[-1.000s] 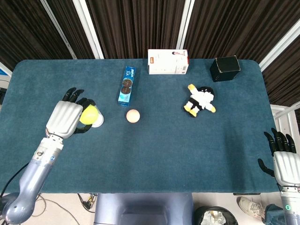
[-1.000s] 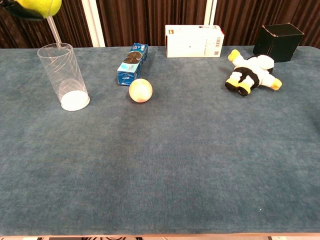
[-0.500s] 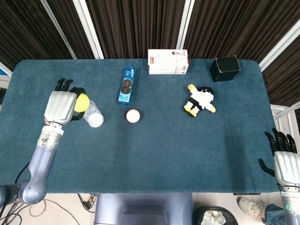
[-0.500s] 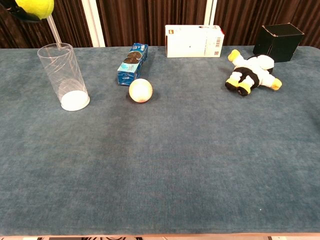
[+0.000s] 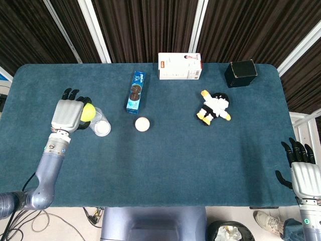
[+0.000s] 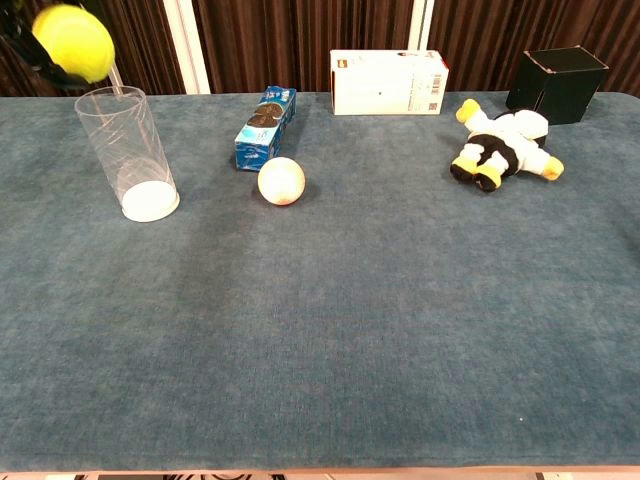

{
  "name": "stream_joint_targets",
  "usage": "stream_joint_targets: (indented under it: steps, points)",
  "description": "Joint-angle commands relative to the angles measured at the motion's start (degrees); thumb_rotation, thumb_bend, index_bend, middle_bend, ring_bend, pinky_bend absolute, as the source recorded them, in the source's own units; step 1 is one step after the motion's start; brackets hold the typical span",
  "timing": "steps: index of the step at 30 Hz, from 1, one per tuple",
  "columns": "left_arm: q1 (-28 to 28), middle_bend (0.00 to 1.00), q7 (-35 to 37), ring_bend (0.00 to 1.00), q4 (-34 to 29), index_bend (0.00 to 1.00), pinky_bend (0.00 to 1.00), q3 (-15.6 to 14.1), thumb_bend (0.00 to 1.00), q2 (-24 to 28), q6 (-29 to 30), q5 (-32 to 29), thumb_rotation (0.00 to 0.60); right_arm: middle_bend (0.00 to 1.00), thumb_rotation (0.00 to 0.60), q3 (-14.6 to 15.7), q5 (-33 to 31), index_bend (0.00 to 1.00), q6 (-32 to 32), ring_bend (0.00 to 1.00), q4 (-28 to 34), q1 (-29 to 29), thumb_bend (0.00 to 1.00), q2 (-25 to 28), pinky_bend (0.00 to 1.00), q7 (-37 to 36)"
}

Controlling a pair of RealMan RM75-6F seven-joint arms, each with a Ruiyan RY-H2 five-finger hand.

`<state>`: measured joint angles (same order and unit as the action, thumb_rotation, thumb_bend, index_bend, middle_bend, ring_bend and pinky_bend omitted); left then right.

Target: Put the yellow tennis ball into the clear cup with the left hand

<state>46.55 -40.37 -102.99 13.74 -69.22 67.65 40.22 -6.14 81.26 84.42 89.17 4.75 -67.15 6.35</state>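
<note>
The yellow tennis ball (image 5: 88, 111) (image 6: 73, 43) is held in my left hand (image 5: 68, 110), up in the air just above and to the left of the rim of the clear cup (image 6: 126, 150) (image 5: 100, 124). The cup stands upright on the left part of the blue table, with nothing inside it. In the chest view only dark fingertips (image 6: 22, 42) show around the ball. My right hand (image 5: 304, 169) hangs off the table's near right corner, fingers spread, holding nothing.
A pale pink ball (image 5: 142, 124) lies right of the cup. A blue cookie pack (image 5: 136, 91) is behind it. A white box (image 5: 179, 66), a black box (image 5: 240, 73) and a penguin plush toy (image 5: 214, 107) are at the back right.
The left hand with the tennis ball drew back left from over the cup, then came down a little toward the cup's rim. The right hand stayed put.
</note>
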Motion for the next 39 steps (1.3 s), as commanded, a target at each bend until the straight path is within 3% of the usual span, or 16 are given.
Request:
stream_joint_targets:
  steps: [1, 8, 14, 17, 25, 32, 36, 37, 39]
  points:
    - [0.3, 0.44, -0.48, 0.1, 0.67, 0.35, 0.09, -0.51, 0.25, -0.37, -0.44, -0.31, 0.6, 0.03, 0.6, 0.0, -0.07, 0.13, 0.01, 0.05, -0.02, -0.05, 0.35, 0.05, 0.0, -0.06]
    - [0.9, 0.4, -0.59, 0.1, 2.47, 0.33, 0.09, -1.33, 0.24, -1.97, -1.47, -0.77, 0.6, 0.03, 0.6, -0.1, -0.06, 0.13, 0.37, 0.05, -0.08, -0.21, 0.35, 0.22, 0.0, -0.41]
    - [1.43, 0.12, -2.26, 0.01, 2.43, 0.19, 0.07, -1.84, 0.2, -2.47, -0.8, -1.28, 0.6, 0.03, 0.6, -0.09, -0.11, 0.13, 0.31, 0.05, -0.18, -0.26, 0.35, 0.36, 0.0, -0.7]
    - [1.65, 0.05, -2.68, 0.0, 1.99, 0.12, 0.07, -2.09, 0.17, -2.44, -1.09, -1.52, 0.6, 0.04, 0.6, -0.07, -0.09, 0.13, 0.28, 0.05, -0.14, -0.27, 0.35, 0.46, 0.0, -0.83]
    - [1.97, 0.04, -2.58, 0.0, -1.21, 0.1, 0.07, -1.72, 0.17, -0.95, -0.69, -1.51, 0.6, 0.03, 0.6, -0.14, 0.0, 0.13, 0.68, 0.05, -0.02, -0.51, 0.35, 0.77, 0.0, -1.52]
    - [-1.24, 0.05, 0.61, 0.0, -7.37, 0.1, 0.06, -1.31, 0.15, 1.98, 6.55, 6.12, 0.6, 0.04, 0.6, -0.13, 0.13, 0.13, 0.79, 0.05, -0.1, -0.59, 0.35, 0.93, 0.0, -1.92]
    - [-7.36, 0.02, 0.98, 0.0, -11.48, 0.07, 0.05, -5.97, 0.13, 4.06, 15.98, 16.58, 0.6, 0.04, 0.6, -0.14, 0.23, 0.13, 1.02, 0.05, -0.1, -0.72, 0.35, 1.09, 0.0, -2.18]
    - [-9.7, 0.02, 1.96, 0.0, -11.8, 0.06, 0.05, -7.96, 0.13, 4.39, 18.73, 20.43, 0.6, 0.04, 0.6, -0.13, 0.28, 0.13, 1.09, 0.05, -0.11, -0.75, 0.35, 1.11, 0.0, -2.25]
    - [-17.98, 0.01, 9.62, 0.0, -9.11, 0.06, 0.04, -14.8, 0.13, 4.57, 25.92, 30.29, 0.6, 0.04, 0.6, -0.08, 0.82, 0.13, 1.29, 0.05, -0.18, -0.68, 0.35, 1.19, 0.0, -2.52]
